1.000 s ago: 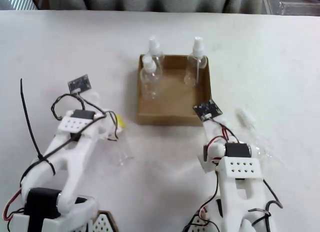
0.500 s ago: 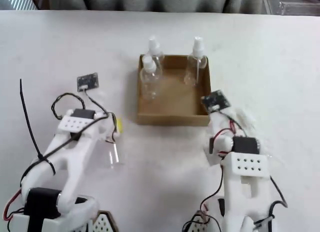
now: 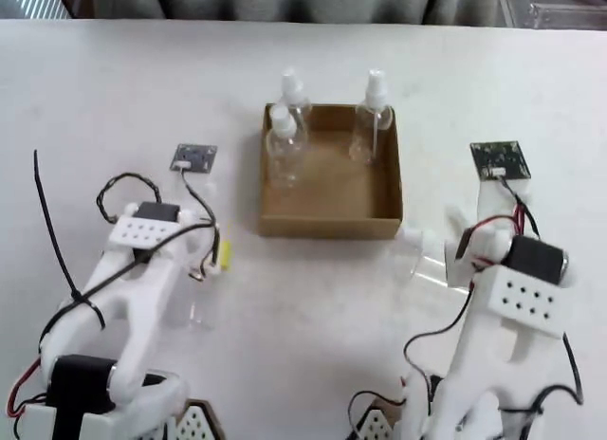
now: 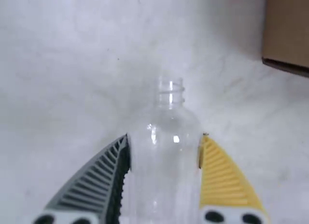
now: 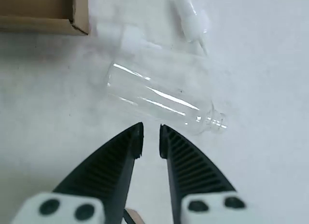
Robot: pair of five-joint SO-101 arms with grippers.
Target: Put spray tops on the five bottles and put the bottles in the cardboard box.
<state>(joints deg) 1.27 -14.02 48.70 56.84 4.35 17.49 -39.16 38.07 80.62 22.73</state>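
Low down, the left jaws grip an uncapped bottle (image 4: 166, 137).

readable text: none | bottles (image 3: 285, 141): no legible label | cardboard box (image 3: 327, 222): no legible print | numbers, signs: none legible

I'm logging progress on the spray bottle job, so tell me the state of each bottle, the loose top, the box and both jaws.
Cardboard box: open, upright.
Capped bottles: three, standing, tops on.
Left gripper: jaws shut on held bottle, which has no top.
Lying bottle: on its side, no top.
Spray top: loose, off any bottle.
Right gripper: jaws slightly apart, empty.
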